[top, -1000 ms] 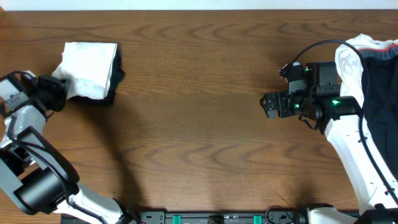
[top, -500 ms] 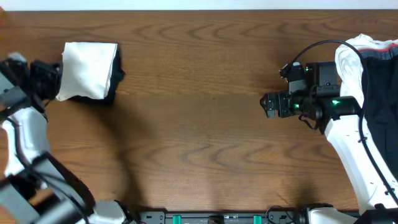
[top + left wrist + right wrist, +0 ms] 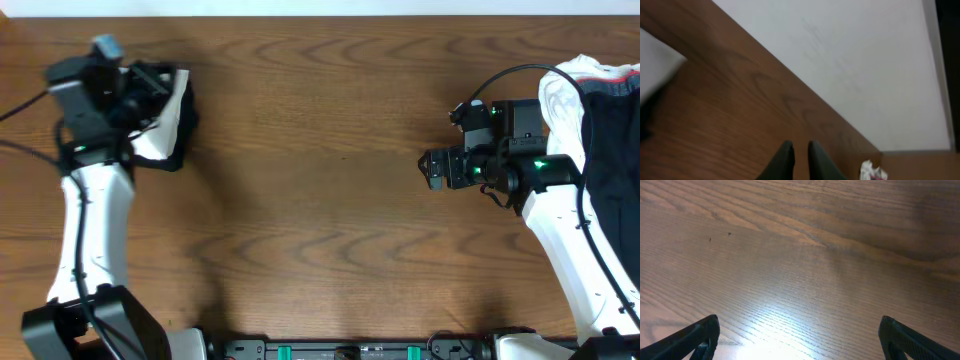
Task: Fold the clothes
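Far left on the counter (image 3: 320,240): folded white-over-black bundle (image 3: 172,110), partly hidden beneath the left tool (image 3: 800,148), fingers barely parted, gripping nothing. Risk here: catching a loose edge while pulling away and dragging the fold open. Mid-right: right tool (image 3: 430,168) spread wide, empty, above bare wood. Far right: unfolded pile (image 3: 600,100) behind that arm; could come up as several garments at once if pinched too deep.

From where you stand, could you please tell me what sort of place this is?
Probably a robotics lab bench for laundry folding: a brown wood-grain table, two white robot arms, a folded white-and-black garment stack at left and a loose pile of white and dark clothes at right.
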Tool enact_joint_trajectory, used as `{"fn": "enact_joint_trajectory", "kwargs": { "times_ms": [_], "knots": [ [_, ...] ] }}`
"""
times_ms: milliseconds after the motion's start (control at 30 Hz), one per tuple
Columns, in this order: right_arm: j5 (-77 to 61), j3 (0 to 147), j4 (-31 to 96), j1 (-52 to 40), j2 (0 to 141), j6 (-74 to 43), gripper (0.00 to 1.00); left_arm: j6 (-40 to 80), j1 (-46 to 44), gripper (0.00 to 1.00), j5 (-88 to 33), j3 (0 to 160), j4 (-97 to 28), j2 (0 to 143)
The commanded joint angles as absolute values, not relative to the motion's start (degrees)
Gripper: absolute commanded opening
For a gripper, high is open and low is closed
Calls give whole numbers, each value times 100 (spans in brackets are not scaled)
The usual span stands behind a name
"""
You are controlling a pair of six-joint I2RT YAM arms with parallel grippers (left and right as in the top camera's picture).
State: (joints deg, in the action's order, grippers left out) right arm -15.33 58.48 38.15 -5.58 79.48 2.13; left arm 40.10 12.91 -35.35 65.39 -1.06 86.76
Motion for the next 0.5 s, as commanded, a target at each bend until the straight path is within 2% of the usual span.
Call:
{"fn": "enact_joint_trajectory", "kwargs": {
  "times_ms": [0,33,67,100,133,467],
  "knots": [
    [-1500,5916,3820,-530,7940,222,99,3970,880,24,-2668,6547,-99,8680],
    [-1498,5916,3820,-530,7940,222,99,3970,766,30,-2532,6547,-99,8680],
    [-1500,5916,3820,-530,7940,222,99,3972,672,46,-2451,6547,-102,8680],
    [-1498,5916,3817,-530,7940,222,99,3970,611,68,-2438,6547,-102,8680],
    [-1498,5916,3820,-530,7940,222,99,3970,556,100,-2436,6547,-106,8680],
    [-1498,5916,3820,-530,7940,222,99,3972,443,98,-2438,6547,-121,8680]
  ]
}}
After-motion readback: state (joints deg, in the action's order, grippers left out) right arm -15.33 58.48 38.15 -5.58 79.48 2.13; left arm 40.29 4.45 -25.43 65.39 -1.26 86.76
